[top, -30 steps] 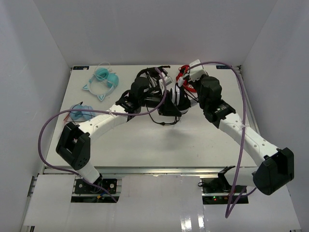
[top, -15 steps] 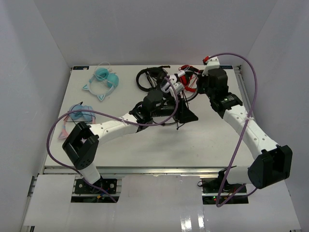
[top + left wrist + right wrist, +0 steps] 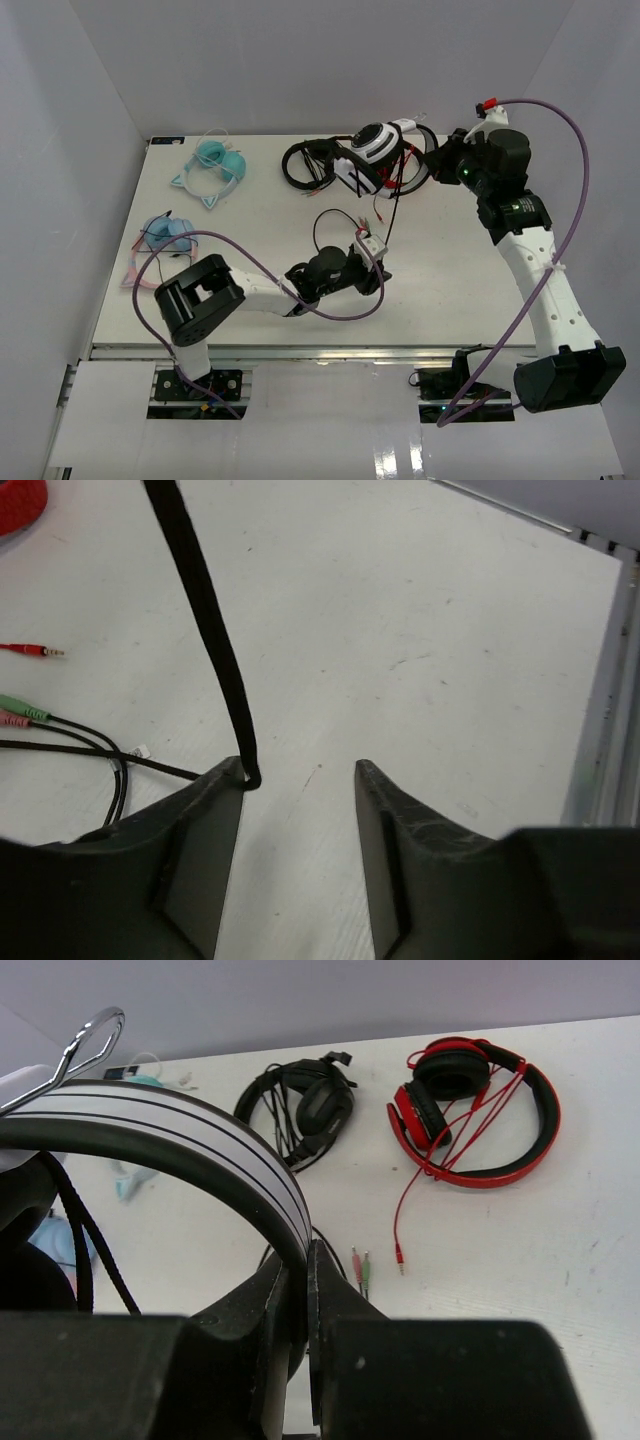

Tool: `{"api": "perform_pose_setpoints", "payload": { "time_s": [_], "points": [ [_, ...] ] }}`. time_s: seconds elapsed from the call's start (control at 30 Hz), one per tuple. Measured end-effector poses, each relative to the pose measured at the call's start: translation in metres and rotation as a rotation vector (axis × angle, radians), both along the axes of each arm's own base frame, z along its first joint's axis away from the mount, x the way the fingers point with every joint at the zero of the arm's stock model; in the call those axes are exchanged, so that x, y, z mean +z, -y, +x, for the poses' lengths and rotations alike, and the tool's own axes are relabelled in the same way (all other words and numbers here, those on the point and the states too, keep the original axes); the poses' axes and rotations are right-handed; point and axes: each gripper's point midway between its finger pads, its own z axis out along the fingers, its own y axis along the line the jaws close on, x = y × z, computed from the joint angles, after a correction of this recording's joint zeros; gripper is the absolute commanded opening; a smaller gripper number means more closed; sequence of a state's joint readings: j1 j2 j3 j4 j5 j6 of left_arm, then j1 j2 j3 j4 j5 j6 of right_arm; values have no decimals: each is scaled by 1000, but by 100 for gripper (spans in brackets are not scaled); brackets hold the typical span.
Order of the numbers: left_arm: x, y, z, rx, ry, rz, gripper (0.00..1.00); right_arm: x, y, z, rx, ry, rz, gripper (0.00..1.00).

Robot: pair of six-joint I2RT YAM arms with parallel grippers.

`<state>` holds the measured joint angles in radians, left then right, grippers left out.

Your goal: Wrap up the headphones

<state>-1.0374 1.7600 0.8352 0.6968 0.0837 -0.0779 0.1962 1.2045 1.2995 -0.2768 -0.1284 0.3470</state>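
Observation:
My right gripper (image 3: 432, 165) is shut on the white band (image 3: 200, 1140) of the headphones (image 3: 372, 152) and holds them off the table at the back; its jaws (image 3: 305, 1250) pinch the band edge-on. The thin black cable (image 3: 392, 210) hangs from them down toward my left gripper (image 3: 378, 268). That gripper (image 3: 300, 770) lies low over the table, open, with nothing between its fingers. The cable (image 3: 205, 610) bends against the tip of the left finger (image 3: 225, 790). Green and pink plugs (image 3: 22, 716) lie nearby.
All-black headphones (image 3: 305, 160) and red headphones (image 3: 470, 1110) with a red cord and plug (image 3: 30, 650) lie at the back centre. Teal cat-ear headphones (image 3: 212, 165) and a blue-pink pair (image 3: 165, 235) lie on the left. The table's front edge is close to the left gripper.
The left gripper has opened, let go and drawn back toward the front, low over the table. The right arm has turned the headphones nearly in place.

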Motion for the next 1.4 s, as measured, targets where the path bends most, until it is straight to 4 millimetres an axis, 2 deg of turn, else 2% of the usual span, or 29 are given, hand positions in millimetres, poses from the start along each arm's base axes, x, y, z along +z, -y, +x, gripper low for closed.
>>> {"api": "perform_pose_setpoints", "payload": {
  "time_s": [0.07, 0.1, 0.2, 0.37, 0.53, 0.6, 0.7, 0.73, 0.8, 0.87, 1.03, 1.1, 1.2, 1.4],
  "points": [
    [-18, 2, 8, 13, 41, 29, 25, 11, 0, -5, 19, 7, 35, 8],
    [-28, 2, 11, 17, 53, 46, 13, 16, 0, -9, 34, 12, 54, 8],
    [-50, 0, 19, 42, 78, 87, 0, 28, -3, -19, 93, 23, 97, 8],
    [-56, -12, 26, 54, 109, 78, 0, 42, 2, -38, 193, 55, 117, 8],
    [-51, -43, 37, 84, 111, 58, 0, 49, 12, -53, 332, 102, 101, 8],
    [-43, -53, 43, 95, 117, 34, 28, 49, 9, -61, 398, 117, 91, 8],
    [-30, -64, 48, 107, 134, 1, 78, 52, 4, -69, 458, 142, 74, 8],
    [-27, -66, 49, 107, 144, -4, 85, 52, 3, -72, 470, 146, 70, 8],
    [-26, -67, 47, 94, 163, 1, 93, 58, 3, -74, 480, 158, 59, 8],
    [-27, -68, 45, 74, 194, 20, 98, 66, 3, -77, 486, 177, 48, 8],
    [-33, -64, 45, 3, 295, 106, 98, 89, -2, -88, 528, 223, 42, 8],
    [-30, -54, 50, -34, 348, 131, 98, 96, -5, -94, 551, 230, 51, 8],
    [-15, -33, 66, -55, 438, 133, 98, 108, -9, -103, 583, 244, 63, 8],
    [2, -7, 91, -64, 562, 138, 98, 115, -16, -119, 639, 237, 99, 8]
  ]
}}
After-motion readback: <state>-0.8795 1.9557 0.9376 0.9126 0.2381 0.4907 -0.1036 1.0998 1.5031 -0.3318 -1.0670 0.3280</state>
